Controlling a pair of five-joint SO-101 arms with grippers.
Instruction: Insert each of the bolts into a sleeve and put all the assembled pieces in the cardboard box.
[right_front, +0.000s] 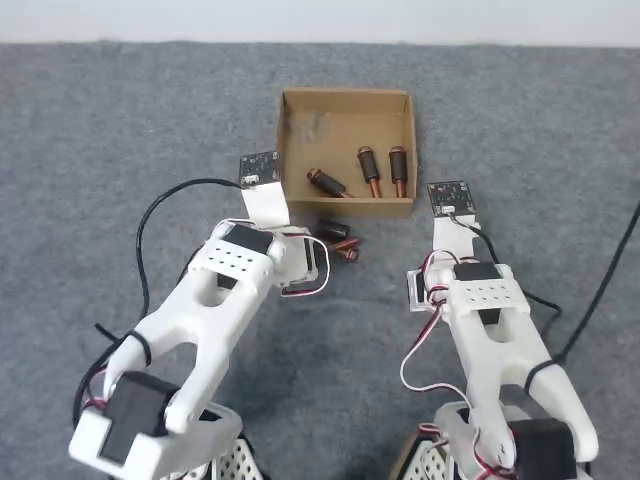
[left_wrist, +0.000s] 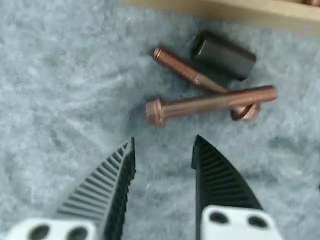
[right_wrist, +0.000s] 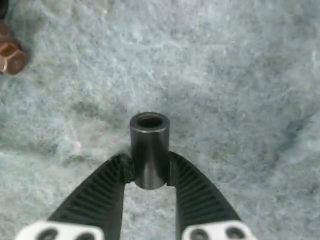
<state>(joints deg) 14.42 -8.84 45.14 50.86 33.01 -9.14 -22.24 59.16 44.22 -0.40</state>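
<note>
One bolt (left_wrist: 210, 106) lies mid-frame before the open left claw (left_wrist: 164, 141); the right claw (right_wrist: 148, 160) clamps a sleeve (right_wrist: 148, 145) upright, likely awaiting insertion

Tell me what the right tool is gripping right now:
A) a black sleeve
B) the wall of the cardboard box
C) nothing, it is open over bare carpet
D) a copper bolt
A: in the right wrist view, the right tool is closed on both sides of a black sleeve.
</note>
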